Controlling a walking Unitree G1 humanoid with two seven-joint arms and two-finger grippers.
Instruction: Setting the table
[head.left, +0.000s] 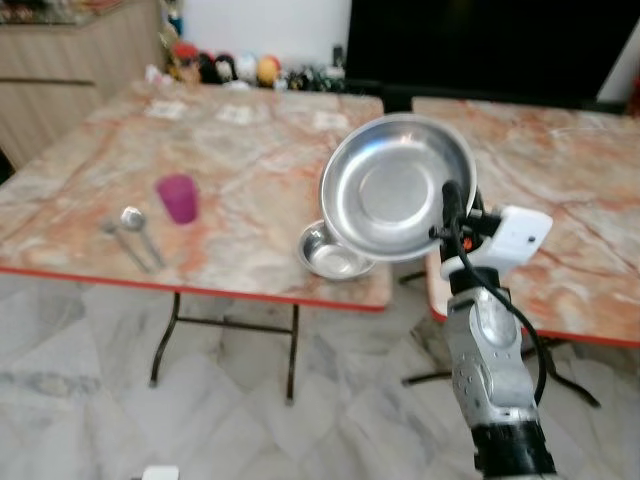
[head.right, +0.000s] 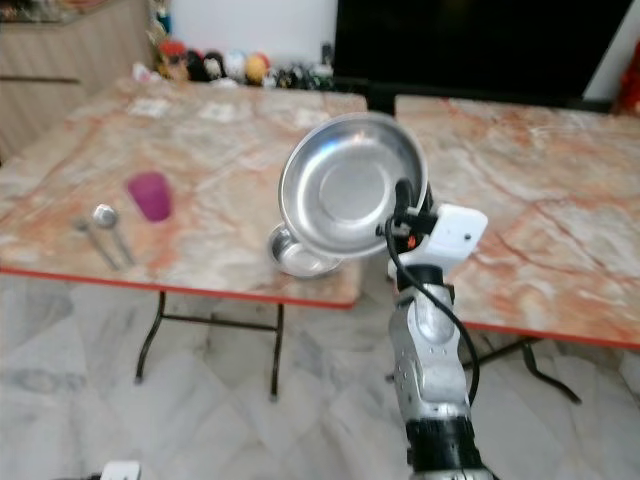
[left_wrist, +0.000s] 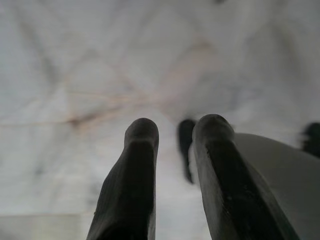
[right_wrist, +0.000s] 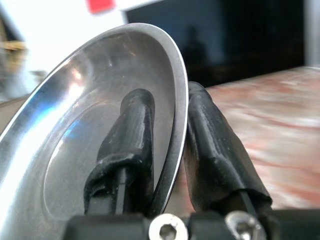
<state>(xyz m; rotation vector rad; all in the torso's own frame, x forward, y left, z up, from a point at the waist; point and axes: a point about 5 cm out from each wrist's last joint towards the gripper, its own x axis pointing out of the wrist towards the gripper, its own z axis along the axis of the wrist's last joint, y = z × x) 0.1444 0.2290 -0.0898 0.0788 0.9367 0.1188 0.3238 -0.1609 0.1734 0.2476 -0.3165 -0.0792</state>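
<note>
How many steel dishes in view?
2: a plate held tilted in the right pincer, its rim between the fingers, and a small bowl near the table's front edge, partly behind the plate.

The steel plate (head.left: 398, 186) hides part of the small bowl (head.left: 333, 252) behind it.

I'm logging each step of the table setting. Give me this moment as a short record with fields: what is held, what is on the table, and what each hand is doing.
held item: steel plate, tilted on edge in the air
right hand: shut on the plate's rim, one finger each side
left hand: hangs idle over the floor, fingers slightly apart
left table: purple cup, spoon and fork beside it, small steel bowl near the front edge
plate versus bowl: the plate is above the bowl, partly covering it
</note>
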